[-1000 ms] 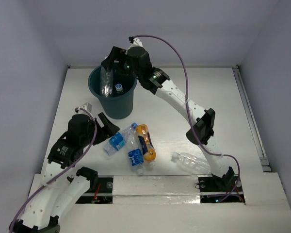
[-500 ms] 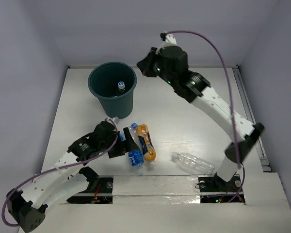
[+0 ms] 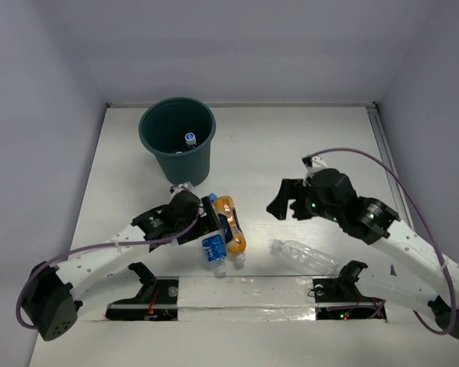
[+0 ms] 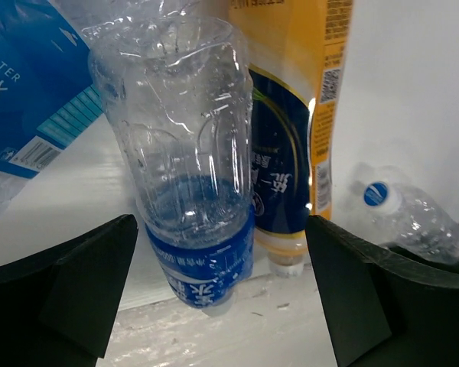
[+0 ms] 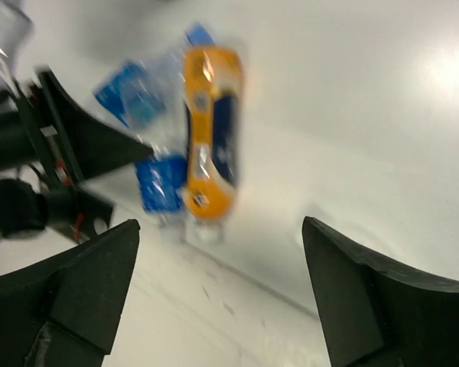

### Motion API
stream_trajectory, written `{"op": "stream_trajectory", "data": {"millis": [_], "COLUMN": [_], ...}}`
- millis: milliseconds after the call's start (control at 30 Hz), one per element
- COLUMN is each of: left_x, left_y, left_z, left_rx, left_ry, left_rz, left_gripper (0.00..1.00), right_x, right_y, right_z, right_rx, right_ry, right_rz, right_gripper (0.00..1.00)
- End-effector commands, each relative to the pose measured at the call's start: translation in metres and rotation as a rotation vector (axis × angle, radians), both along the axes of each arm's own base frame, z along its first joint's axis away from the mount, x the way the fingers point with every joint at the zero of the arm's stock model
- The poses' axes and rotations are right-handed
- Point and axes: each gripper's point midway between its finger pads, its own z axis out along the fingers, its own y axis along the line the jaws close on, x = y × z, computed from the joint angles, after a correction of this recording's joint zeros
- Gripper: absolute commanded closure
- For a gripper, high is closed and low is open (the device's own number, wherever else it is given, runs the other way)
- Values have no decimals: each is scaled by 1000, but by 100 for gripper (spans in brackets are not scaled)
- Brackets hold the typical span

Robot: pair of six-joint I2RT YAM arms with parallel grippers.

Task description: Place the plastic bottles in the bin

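White table [image 3: 291, 153]: left fingers [image 4: 69, 298] gape around a blue-labelled bottle [image 4: 191, 176].

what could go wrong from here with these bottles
1. The left end effector stands open around the blue-label bottle, and the orange bottle lies right beside it; closing may pinch or shove both.
2. That bottle looks thin and round, so it might slip out of the grip.
3. The clear bottle lies near the front edge of the table, close to the open right end effector; a nudge could roll it off.
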Motion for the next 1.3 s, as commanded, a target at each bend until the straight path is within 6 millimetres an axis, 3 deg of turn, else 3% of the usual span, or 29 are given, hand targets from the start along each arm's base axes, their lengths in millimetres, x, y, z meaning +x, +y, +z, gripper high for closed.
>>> {"op": "stream_trajectory", "data": {"millis": [0,100,233,400,500,667,733,933,1067,1200,1267], "left_x": [12,11,12,2,-1,-2,-2,-8,-7,-3,2], "left_y": [2,0,-4,-13,-13,-16,-16,-24,-25,-26,-24], "left_z": [-13,-19,-27,-40,-44,-38,-35,-10,23,65,100], "left_rx": [51,74,82,97,115,96,89,36,-16,-65,-86], "left_ry": [-29,-34,-29,-9,-14,-34,-42,-73,-129,-196,-260], "left_rz": [36,27,20,-24,-38,-53,-57,-103,-108,-107,-104], "left_gripper": [11,15,23,30,38,56,59,64,65,66,66], "right_x": [-46,-65,-74,-74,-79,-78,-74,-62,-57,-55,-58], "right_y": [-33,-53,-82,-87,-73,-69,-70,-66,-64,-58,-57], "right_z": [-34,-55,-87,-96,-100,-121,-127,-150,-165,-187,-198], "right_rx": [-79,-176,-401,-553,-569,-651,-680,-788,-856,-877,-887], "right_ry": [165,263,361,419,461,544,556,618,652,693,722], "right_rz": [7,-1,-14,65,166,190,182,183,229,260,269], "right_gripper": [7,3,0,0,0,0,0,0,0,0,2]}}
